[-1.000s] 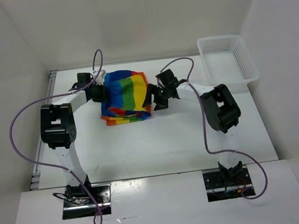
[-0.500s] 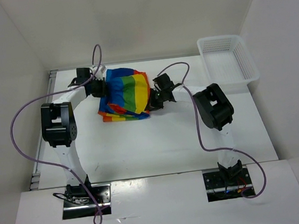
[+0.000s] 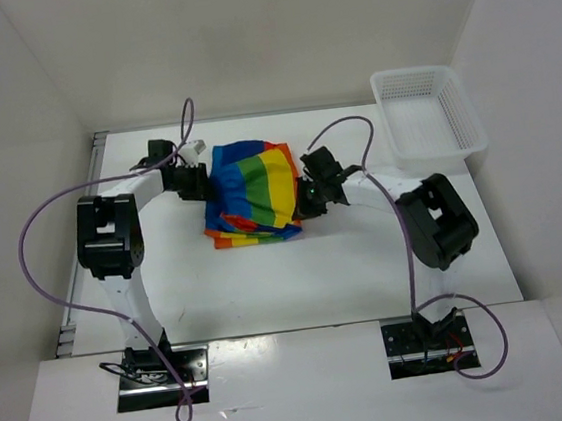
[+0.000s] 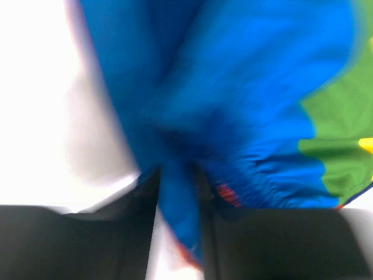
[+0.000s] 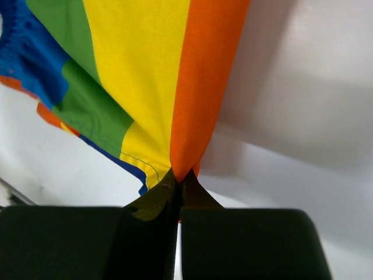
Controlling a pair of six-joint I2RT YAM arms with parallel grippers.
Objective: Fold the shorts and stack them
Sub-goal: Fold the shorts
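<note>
The rainbow-striped shorts (image 3: 254,191) lie bunched in a folded pile at the table's middle back. My left gripper (image 3: 197,179) is at their left, blue edge. In the blurred left wrist view its jaws (image 4: 176,175) stand a little apart, open, with a strip of blue shorts fabric (image 4: 233,87) hanging loosely between them. My right gripper (image 3: 310,195) is at the pile's right edge. In the right wrist view it (image 5: 178,175) is shut on the orange edge of the shorts (image 5: 145,70), which fan upward from the pinch.
A white mesh basket (image 3: 427,115) stands at the back right, beyond the right arm. Purple cables (image 3: 41,221) loop over both arms. White walls close in the table at the left, back and right.
My right gripper closed on the shorts' orange edge and drew the pile a little to the right. My left gripper's jaws have parted on the blue edge.
</note>
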